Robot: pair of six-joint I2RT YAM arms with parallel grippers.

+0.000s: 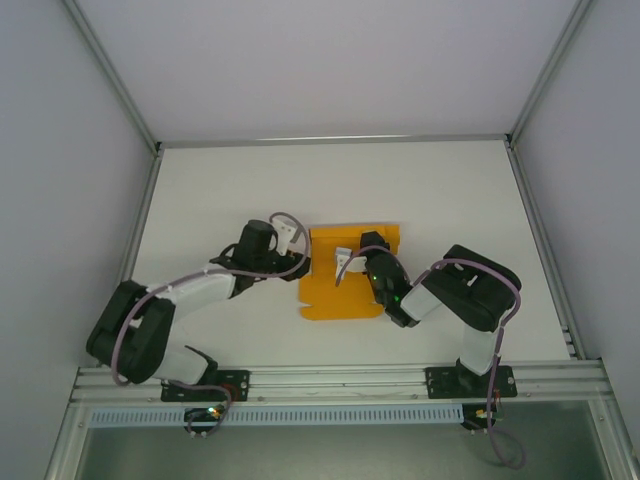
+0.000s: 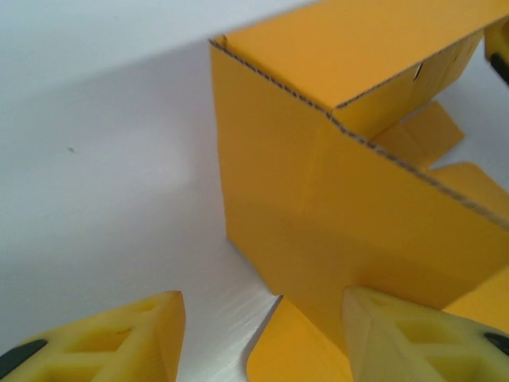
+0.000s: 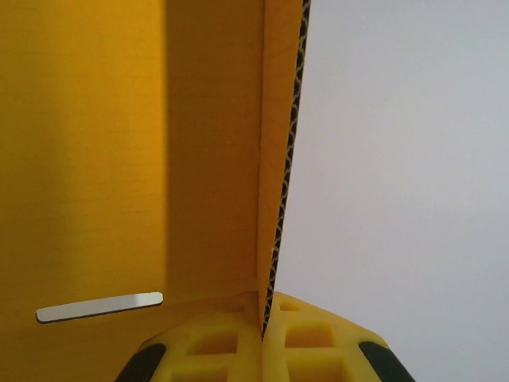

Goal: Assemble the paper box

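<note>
Resting on a white desk, half-folded orange paper box, wall pinched by right gripper, left gripper half-open alongside.

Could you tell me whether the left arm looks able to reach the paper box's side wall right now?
Probably yes: the left gripper stands open just beside the paper box, only bare table between them. The right gripper, shut on another panel's edge, seems out of the way.
</note>
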